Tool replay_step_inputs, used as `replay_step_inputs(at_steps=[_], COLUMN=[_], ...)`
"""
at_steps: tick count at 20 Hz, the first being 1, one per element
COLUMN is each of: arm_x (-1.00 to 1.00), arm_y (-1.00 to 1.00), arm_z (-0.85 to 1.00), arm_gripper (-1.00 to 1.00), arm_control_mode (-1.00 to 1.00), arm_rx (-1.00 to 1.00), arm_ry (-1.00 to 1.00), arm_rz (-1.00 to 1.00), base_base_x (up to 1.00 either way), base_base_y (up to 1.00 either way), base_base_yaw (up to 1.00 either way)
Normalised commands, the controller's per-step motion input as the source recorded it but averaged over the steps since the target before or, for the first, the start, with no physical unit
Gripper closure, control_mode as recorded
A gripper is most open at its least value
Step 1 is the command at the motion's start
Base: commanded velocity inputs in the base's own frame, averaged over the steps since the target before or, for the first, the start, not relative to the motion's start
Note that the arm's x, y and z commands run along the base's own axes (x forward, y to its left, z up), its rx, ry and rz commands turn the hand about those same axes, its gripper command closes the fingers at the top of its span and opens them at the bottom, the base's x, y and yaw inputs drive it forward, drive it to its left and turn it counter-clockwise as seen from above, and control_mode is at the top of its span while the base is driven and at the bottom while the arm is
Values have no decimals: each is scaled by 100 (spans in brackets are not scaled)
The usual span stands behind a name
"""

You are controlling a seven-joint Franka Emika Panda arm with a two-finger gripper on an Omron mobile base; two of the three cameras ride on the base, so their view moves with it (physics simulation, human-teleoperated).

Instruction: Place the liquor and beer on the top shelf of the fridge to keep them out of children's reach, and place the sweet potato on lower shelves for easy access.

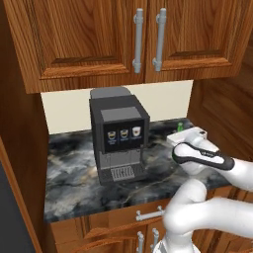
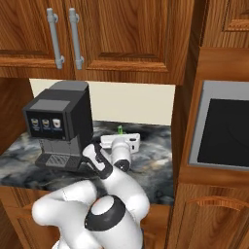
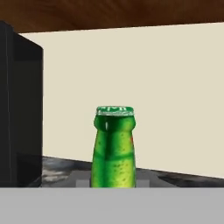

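The beer [image 3: 113, 148] is a slim green bottle with a capped neck, standing upright on the dark marble counter [image 1: 74, 173] to the right of the coffee machine. My gripper [image 3: 113, 180] is open around it, with a finger on each side of the neck. From the left base view only the beer's green top [image 1: 180, 126] peeks above my hand, where the gripper [image 1: 184, 133] reaches in from the right. In the right base view the beer's cap [image 2: 119, 129] shows just beyond the gripper [image 2: 120, 138]. The liquor, the sweet potato and the fridge are out of view.
A black coffee machine [image 1: 118, 138] stands on the counter left of the bottle. Wooden wall cabinets [image 1: 138, 34] hang low overhead. A wooden side panel [image 2: 187, 116] and a built-in dark appliance [image 2: 223, 131] close off the right. A cream wall [image 3: 153, 87] is close behind the bottle.
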Motion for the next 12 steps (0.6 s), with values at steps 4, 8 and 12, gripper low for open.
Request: replay_step_inputs(at_steps=[4, 8, 12], arm_x=[-55, -73, -96], arm_y=[-17, -30, -35], arm_z=[84, 73, 51], arm_gripper=[100, 100, 100], arm_control_mode=[-100, -100, -100], arm_rx=[-1, -9, -16], arm_ry=[1, 5, 10], arm_rz=[4, 6, 9], base_base_x=[0, 0, 0], base_base_y=[0, 0, 0], base_base_yaw=[0, 0, 0])
